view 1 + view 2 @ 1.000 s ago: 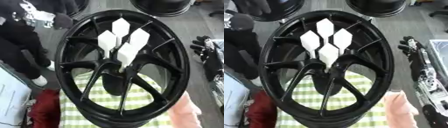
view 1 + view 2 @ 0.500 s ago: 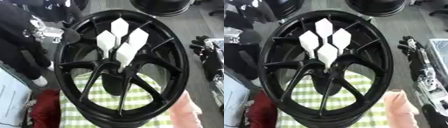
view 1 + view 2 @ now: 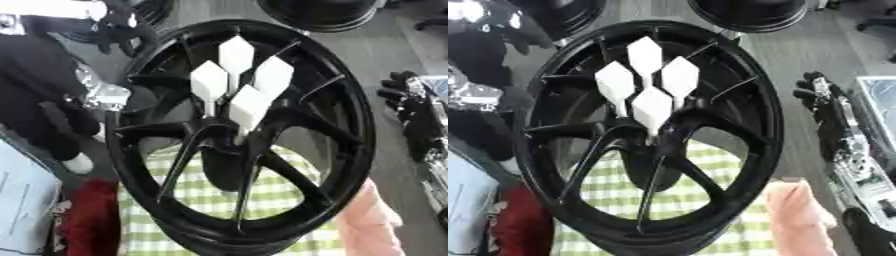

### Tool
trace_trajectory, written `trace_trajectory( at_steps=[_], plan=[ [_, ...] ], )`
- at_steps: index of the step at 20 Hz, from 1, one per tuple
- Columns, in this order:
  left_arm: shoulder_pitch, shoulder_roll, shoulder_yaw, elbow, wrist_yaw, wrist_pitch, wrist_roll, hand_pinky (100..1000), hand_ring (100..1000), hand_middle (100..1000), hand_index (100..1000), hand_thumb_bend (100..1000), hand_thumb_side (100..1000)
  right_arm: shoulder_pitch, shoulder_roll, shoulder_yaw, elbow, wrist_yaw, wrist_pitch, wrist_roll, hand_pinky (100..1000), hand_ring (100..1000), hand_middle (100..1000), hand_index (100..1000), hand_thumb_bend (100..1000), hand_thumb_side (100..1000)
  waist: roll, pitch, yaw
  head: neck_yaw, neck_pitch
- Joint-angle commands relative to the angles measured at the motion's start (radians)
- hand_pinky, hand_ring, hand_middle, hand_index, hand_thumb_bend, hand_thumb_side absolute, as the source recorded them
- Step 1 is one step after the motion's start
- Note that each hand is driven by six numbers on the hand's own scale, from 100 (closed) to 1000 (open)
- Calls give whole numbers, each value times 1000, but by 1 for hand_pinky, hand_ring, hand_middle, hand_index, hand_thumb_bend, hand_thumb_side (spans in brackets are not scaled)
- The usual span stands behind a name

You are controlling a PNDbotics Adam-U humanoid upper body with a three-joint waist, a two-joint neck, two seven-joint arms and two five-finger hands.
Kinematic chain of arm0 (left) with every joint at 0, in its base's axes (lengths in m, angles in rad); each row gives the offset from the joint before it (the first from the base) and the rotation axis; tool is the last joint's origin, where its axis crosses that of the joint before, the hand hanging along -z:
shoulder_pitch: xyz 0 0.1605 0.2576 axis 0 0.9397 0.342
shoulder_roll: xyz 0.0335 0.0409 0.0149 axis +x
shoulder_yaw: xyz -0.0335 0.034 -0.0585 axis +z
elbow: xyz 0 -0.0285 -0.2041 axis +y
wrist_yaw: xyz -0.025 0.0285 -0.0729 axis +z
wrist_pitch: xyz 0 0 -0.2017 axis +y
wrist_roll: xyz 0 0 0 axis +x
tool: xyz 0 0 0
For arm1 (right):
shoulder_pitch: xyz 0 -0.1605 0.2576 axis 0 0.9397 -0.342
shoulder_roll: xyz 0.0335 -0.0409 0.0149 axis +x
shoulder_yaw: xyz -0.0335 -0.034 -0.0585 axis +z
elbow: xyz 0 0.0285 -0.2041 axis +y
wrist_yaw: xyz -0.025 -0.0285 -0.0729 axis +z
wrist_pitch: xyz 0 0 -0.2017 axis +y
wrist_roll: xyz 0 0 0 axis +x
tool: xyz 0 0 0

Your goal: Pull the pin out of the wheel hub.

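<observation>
- The wheel hub [image 3: 236, 135] is cut off at its near rim by the bottom edge.
- The left hand [image 3: 101, 95], over the hub's left rim, is blurred; its fingers cannot be made out.
- The right hand [image 3: 829, 107] lies partly past the right edge.

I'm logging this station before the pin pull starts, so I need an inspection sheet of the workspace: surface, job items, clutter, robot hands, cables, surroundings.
Surface: green-and-white checked cloth shows through the spokes.
Job's things: black wheel hub fills the view, tilted up; four white pins with diamond-shaped heads stand at its centre, all seated.
Clutter: red cloth at lower left; a pale pink object at the rim's lower right, not identifiable.
Robot hands: right robot hand beside the rim, apart from it, fingers not readable; left robot hand blurred, over the hub's left rim.
Cables: nothing seen.
Surroundings: grey floor; more black wheels beyond.
</observation>
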Motion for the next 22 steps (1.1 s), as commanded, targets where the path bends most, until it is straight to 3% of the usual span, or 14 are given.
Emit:
trace_trajectory(
  at_steps=[1,6,11,22],
  plan=[
    [-8,11,28,65,-5,-39,8,731,774,793,870,457,575,-8,-20,-5,-9,7,-2,3,959,811,753,819,100,762,-2,-14,-2,1,0],
    [-42,-61,56,219,64,-89,-29,713,768,780,857,417,593,-9,-16,-2,-8,4,0,9,959,811,753,819,100,762,-5,-18,-2,7,12],
    [-87,-125,73,331,62,-133,-92,714,770,780,848,398,634,-11,-13,-1,-6,3,1,12,959,811,753,819,100,768,-5,-20,-5,17,22],
    [-144,-219,69,410,77,-182,-119,707,759,770,834,370,498,-13,-11,1,-2,1,1,14,959,810,752,819,100,764,-4,-21,-11,15,26]
  ],
)
